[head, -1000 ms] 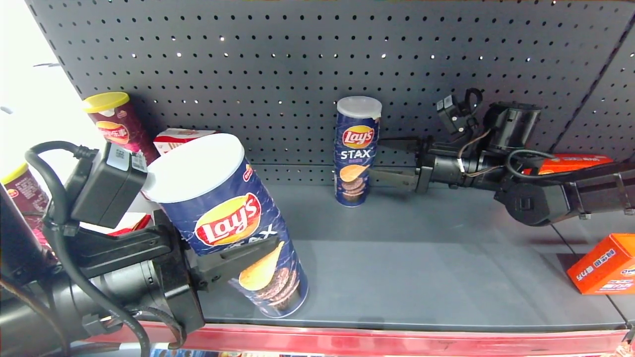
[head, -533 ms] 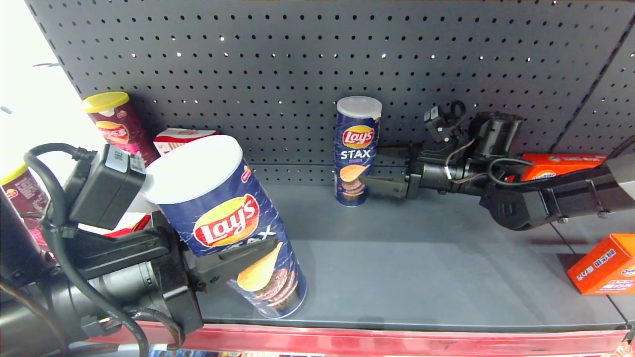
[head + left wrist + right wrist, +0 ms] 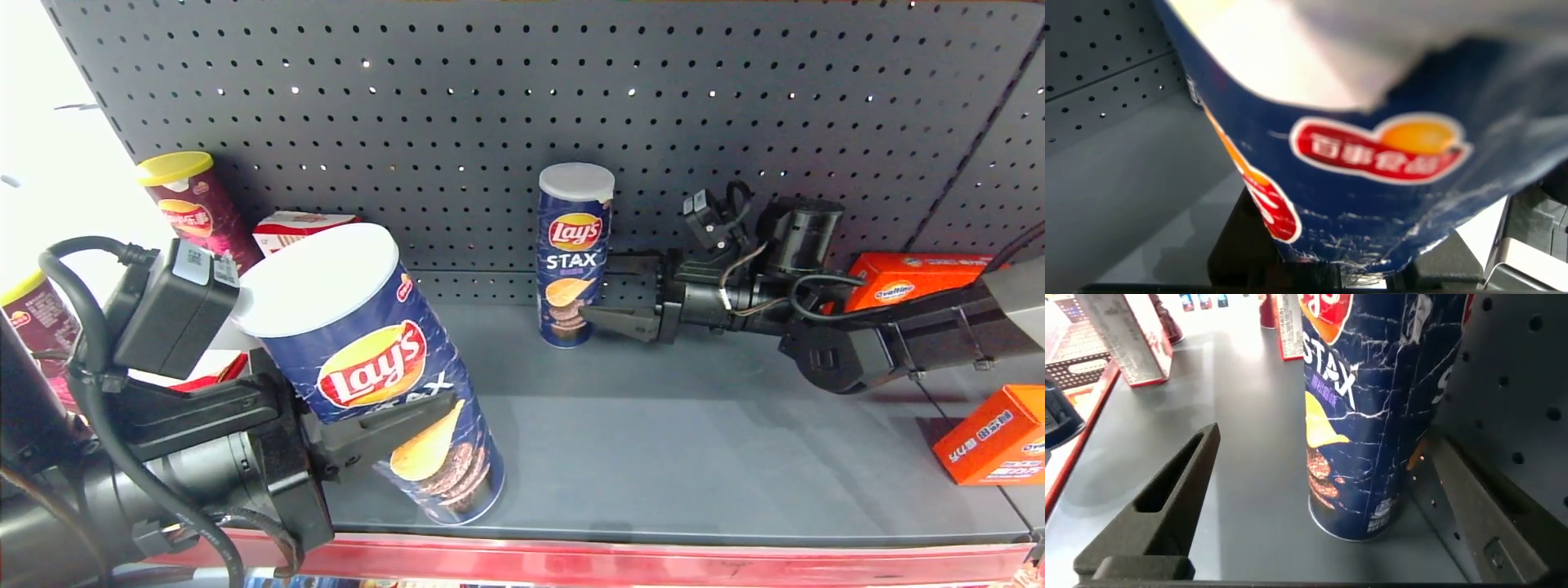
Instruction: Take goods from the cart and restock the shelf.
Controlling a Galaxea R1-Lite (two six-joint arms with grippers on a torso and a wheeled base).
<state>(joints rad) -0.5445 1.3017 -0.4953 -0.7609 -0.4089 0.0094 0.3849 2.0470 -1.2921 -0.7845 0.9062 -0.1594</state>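
I'm placing the front can (image 3: 359,327), tilted at the shelf (image 3: 694,441) edge, with the left gripper (image 3: 384,412) jaws pinching it. The right gripper (image 3: 612,287) jaws are spread around the rear can (image 3: 571,253), probably squaring it. Next I'm closing the right gripper on the rear can.

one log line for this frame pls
left gripper: shut on front can, tilted | right gripper: open around back can, upright
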